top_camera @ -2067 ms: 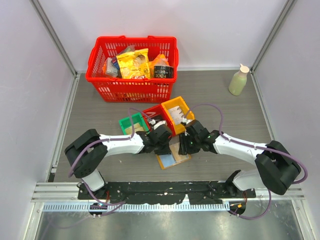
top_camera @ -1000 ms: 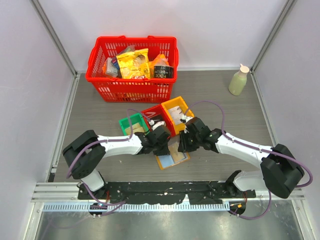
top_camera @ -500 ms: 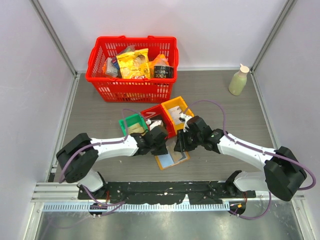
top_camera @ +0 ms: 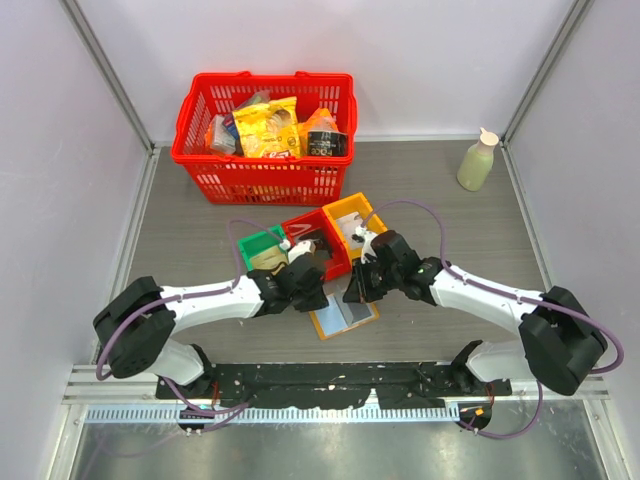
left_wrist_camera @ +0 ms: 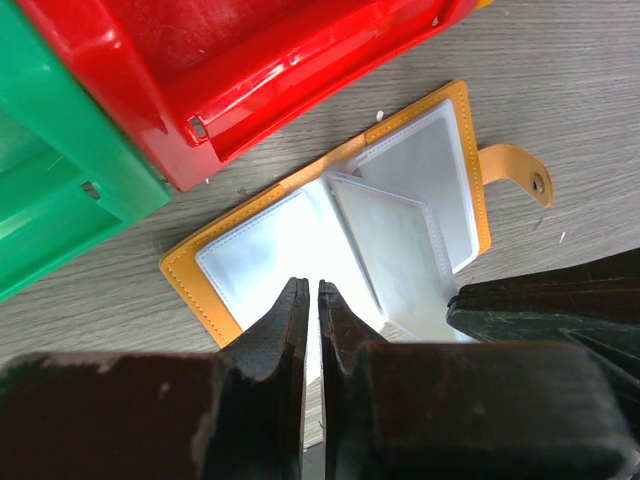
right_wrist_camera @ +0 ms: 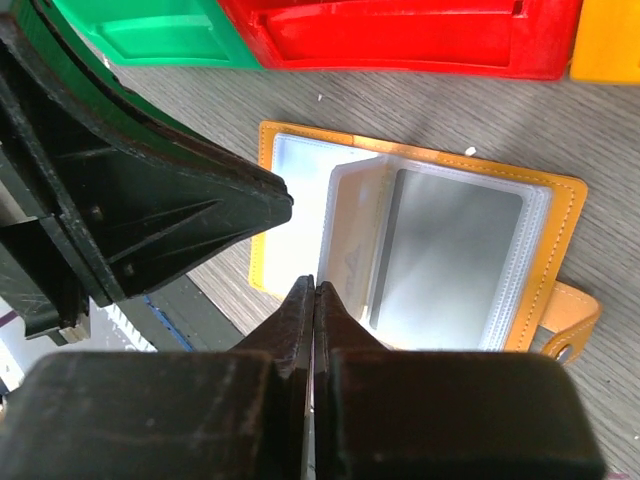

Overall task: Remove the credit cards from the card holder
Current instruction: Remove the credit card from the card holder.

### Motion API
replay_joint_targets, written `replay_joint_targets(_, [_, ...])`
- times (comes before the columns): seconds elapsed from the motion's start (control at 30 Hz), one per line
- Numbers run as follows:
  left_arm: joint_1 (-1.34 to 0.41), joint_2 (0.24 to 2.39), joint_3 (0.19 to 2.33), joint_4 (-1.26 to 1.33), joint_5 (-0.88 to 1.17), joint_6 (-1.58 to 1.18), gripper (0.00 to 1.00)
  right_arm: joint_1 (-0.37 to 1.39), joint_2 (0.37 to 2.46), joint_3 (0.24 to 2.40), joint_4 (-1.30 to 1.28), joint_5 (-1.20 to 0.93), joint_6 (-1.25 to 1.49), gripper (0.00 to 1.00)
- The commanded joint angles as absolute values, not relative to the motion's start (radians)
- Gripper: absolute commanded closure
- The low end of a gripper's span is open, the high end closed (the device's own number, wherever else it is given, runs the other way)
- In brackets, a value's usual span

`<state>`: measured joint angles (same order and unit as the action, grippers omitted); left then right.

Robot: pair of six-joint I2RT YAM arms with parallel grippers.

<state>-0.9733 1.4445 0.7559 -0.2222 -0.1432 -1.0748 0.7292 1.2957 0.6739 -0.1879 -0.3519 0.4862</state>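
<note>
Beneath the right pincer [right_wrist_camera: 313,290] lies the open card holder [right_wrist_camera: 455,245].

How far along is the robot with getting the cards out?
Done: the card holder lies open on the table. In hand: the left gripper hovers shut over its sleeves and the right gripper pinches the edge of a raised one, with no card visibly held. Left: whether the sleeves hold cards is unclear, so pulling them out seems mostly ahead.

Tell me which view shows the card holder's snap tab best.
Left wrist: the snap tab lies whole and unobstructed beside the open card holder. Right wrist catches it at the lower right. Top external: holder small, tab indistinct.
</note>
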Motion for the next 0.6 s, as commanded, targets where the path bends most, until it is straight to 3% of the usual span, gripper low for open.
replay_joint_targets(0.0, [-0.969,1.41,0.744,-0.201,-0.166,-1.092,0.89,0.729,1.307,0.67,-0.159,-0.327,0.488,0.99])
replay_joint_targets(0.1, [-0.969,1.413,0.744,-0.199,-0.158,-1.095,0.89,0.729,1.315,0.67,-0.183,-0.321,0.468,0.99])
replay_joint_targets(0.33, [-0.968,1.376,0.715,-0.193,-0.169,-1.118,0.89,0.729,1.365,0.643,-0.026,-0.537,0.515,0.99])
replay_joint_targets(0.4, [-0.968,1.364,0.707,-0.199,-0.172,-1.123,0.89,0.73,1.39,0.646,-0.009,-0.567,0.514,0.93])
replay_joint_targets(0.47, [-0.968,1.345,0.701,-0.21,-0.176,-1.123,0.88,0.73,1.394,0.649,-0.014,-0.575,0.509,0.79])
replay_joint_targets(0.57, [-0.968,1.322,0.692,-0.233,-0.192,-1.124,0.87,0.73,1.382,0.653,-0.055,-0.502,0.48,0.73])
